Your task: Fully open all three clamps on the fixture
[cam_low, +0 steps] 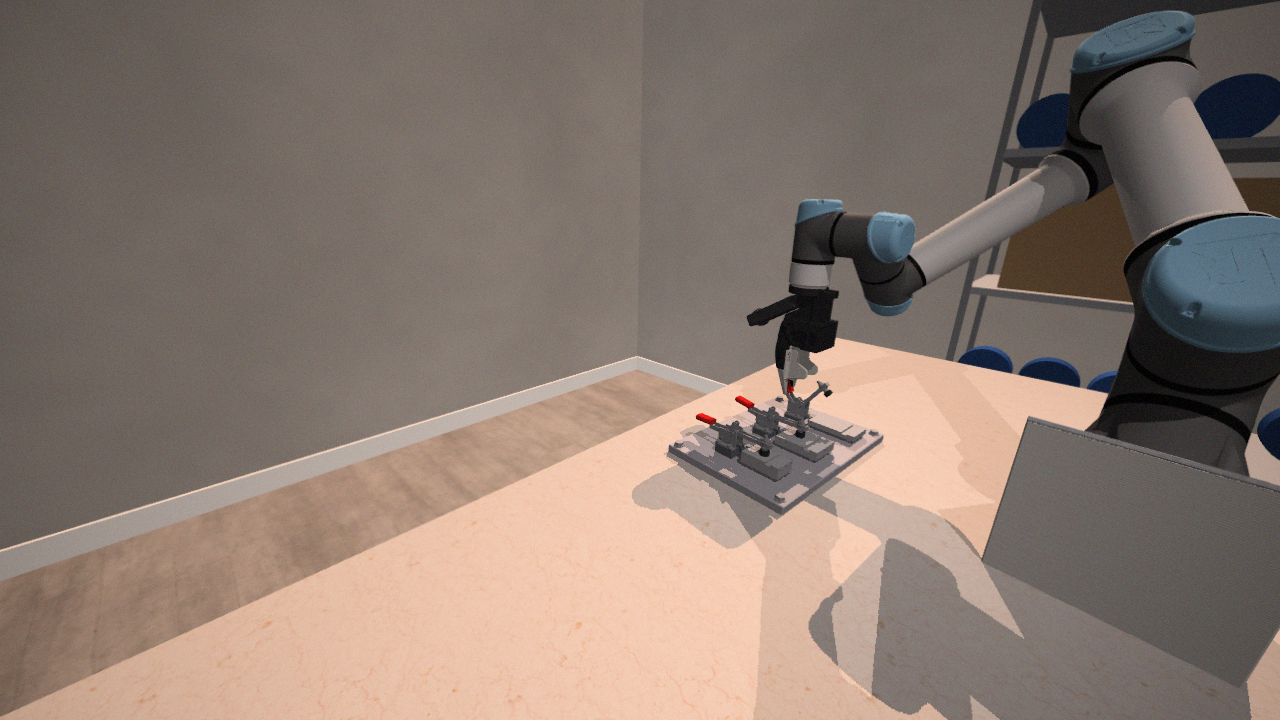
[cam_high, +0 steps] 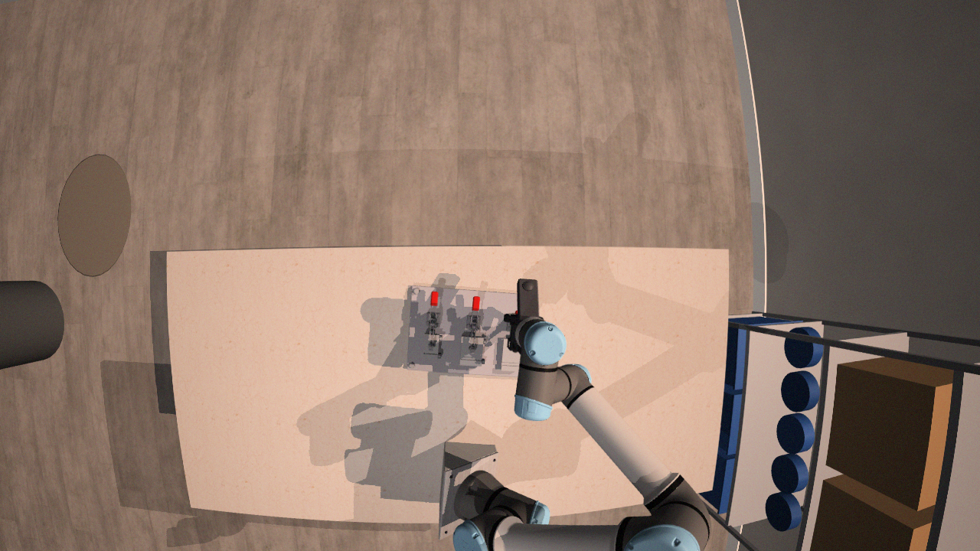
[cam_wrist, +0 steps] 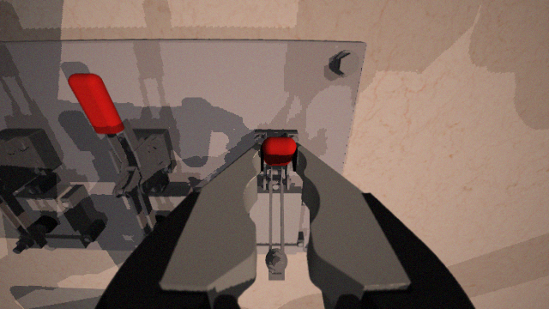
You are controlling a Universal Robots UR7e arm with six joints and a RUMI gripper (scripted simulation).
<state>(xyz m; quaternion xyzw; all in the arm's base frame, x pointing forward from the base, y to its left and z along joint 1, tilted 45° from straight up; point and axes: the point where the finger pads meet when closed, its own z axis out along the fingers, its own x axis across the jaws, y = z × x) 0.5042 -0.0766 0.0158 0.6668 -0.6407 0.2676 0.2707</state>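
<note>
At the fixture's [cam_wrist: 240, 73] right end, a clamp's red handle [cam_wrist: 279, 151] is pinched between nearly closed jaws of the gripper [cam_wrist: 279, 160].

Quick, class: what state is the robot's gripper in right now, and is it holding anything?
Gripper: closed on the red handle of the clamp nearest the fixture's right edge in the wrist view.

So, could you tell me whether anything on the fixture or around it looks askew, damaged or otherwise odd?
Nothing stands out. The fixture plate lies flat and square on the table. The gripper is shut on the red handle of the clamp nearest the arm, whose lever stands raised, while the other two red handles lie low. No damage shows.
</note>
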